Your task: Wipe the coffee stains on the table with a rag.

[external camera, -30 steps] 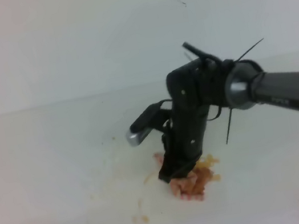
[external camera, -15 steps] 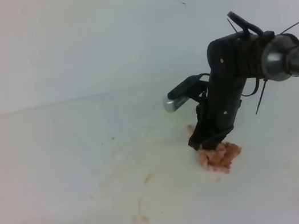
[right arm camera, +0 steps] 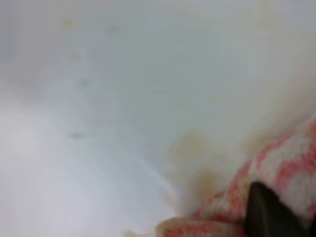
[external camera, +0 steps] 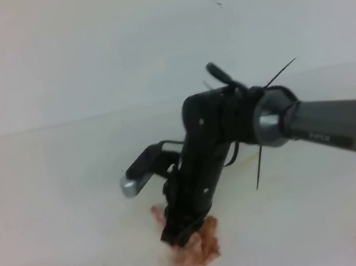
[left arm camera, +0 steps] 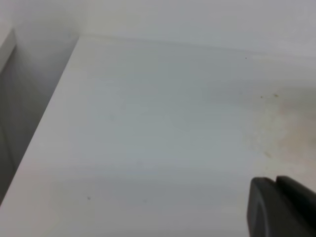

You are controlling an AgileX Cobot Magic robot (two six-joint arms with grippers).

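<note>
Exterior high view: the right gripper (external camera: pixel 182 232), clenched on the rag (external camera: pixel 197 248), presses it to the table (external camera: pixel 51 196), faint coffee stains (right arm camera: pixel 190 148) lying just ahead of the fingers.

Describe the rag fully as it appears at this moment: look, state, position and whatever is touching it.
The rag is a small crumpled cloth, soft and wrinkled, striped pink-red and white, with tan-brown staining that makes it look orange-pink from above. It lies bunched on the white table near the front edge of the high view, pressed under the right gripper, whose dark tip sits on its upper left part. In the right wrist view its stripes are clear, and pale brown coffee stains lie on the table just beside it.
</note>
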